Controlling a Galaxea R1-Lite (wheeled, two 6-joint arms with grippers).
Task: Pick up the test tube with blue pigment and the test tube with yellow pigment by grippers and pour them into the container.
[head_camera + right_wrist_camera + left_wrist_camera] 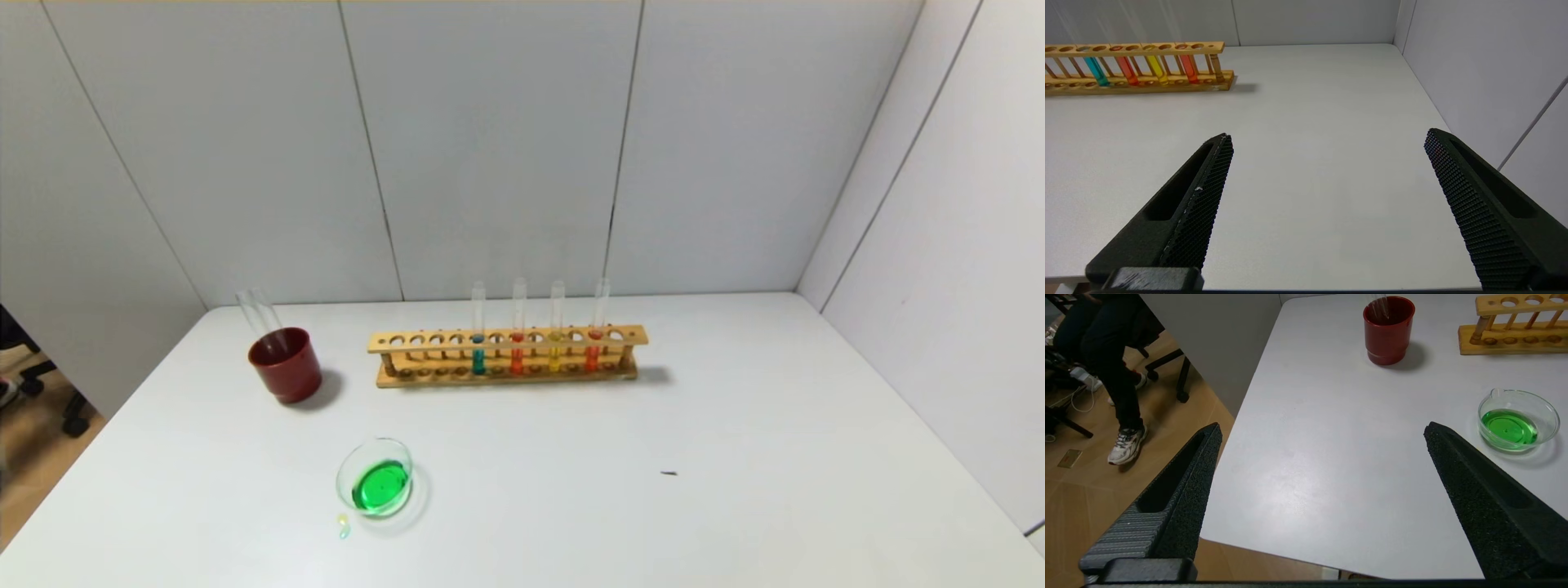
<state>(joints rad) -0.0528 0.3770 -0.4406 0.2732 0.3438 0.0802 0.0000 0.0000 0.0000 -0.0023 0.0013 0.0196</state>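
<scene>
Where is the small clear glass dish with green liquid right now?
In the head view, the clear glass dish sits near the table's front left, nearer than the dark red cup.

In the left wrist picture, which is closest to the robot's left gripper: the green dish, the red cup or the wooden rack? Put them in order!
From the left gripper:
1. Glass dish, beside one finger.
2. Red cup, farther back.
3. Wooden rack, at the far corner.

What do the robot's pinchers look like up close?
Each of the left gripper and right gripper has two long black fingers tapering to points. Their inner faces are bumpy, like tiny dots; the outer sides are hollowed. No cables or markings show.
</scene>
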